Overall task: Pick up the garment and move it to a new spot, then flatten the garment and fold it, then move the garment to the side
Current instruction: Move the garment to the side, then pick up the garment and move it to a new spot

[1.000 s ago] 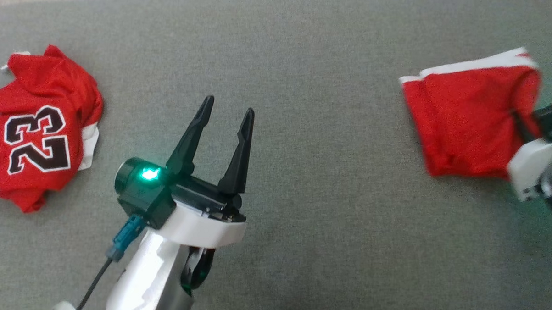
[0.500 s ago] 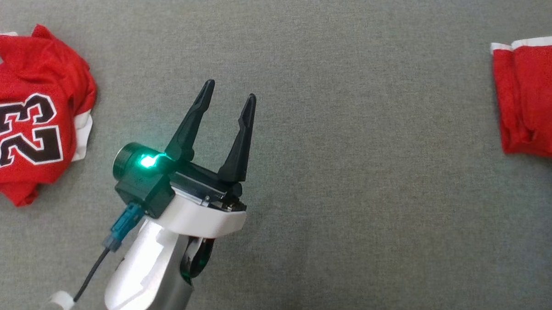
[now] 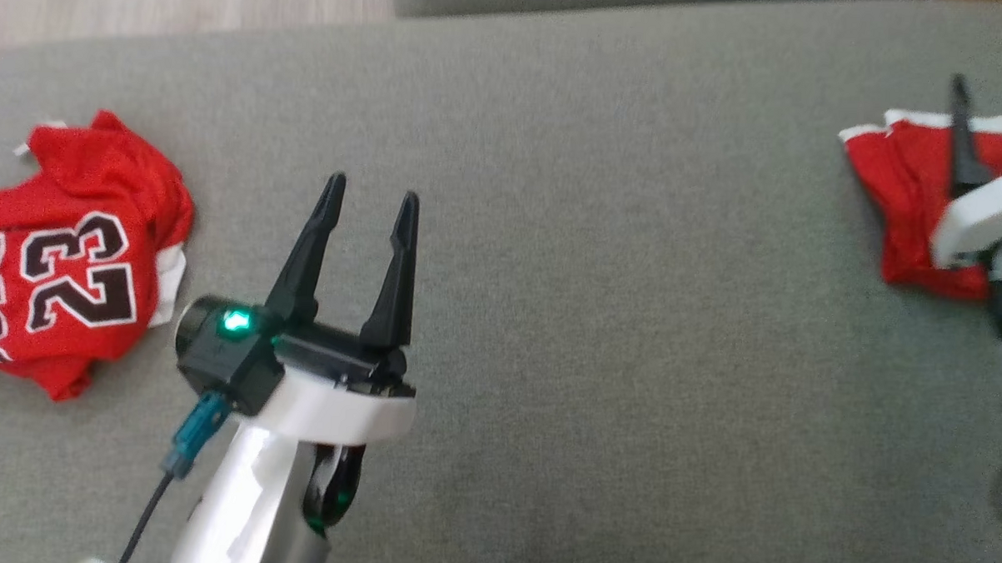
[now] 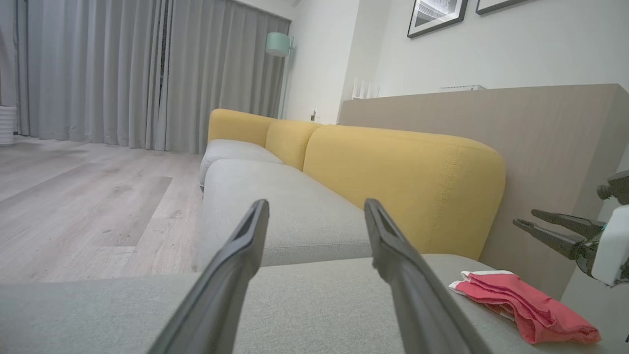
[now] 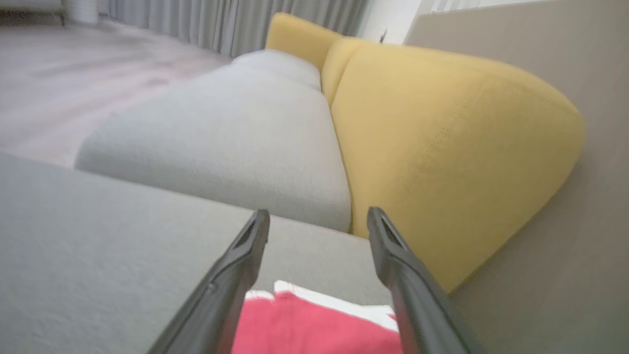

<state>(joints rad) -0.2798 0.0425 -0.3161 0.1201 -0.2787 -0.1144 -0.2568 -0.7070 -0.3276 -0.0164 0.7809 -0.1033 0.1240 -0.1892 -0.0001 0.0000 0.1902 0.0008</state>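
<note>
Seemingly the folded red garment (image 3: 903,212) already lies at the right end of the grey seat cushion (image 3: 594,235), free beneath the right gripper (image 5: 318,216), fingers spread. The left gripper (image 3: 372,189) hovers mid-cushion, likewise apart. This garment looks finished; the crumpled jersey (image 3: 77,250) at the left end waits.

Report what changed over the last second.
The right hand let go of the folded red garment with white trim and now hangs open above it. The left hand stayed open over the grey sofa cushion, and the red number 23 jersey lay unmoved; the head camera shifted.
</note>
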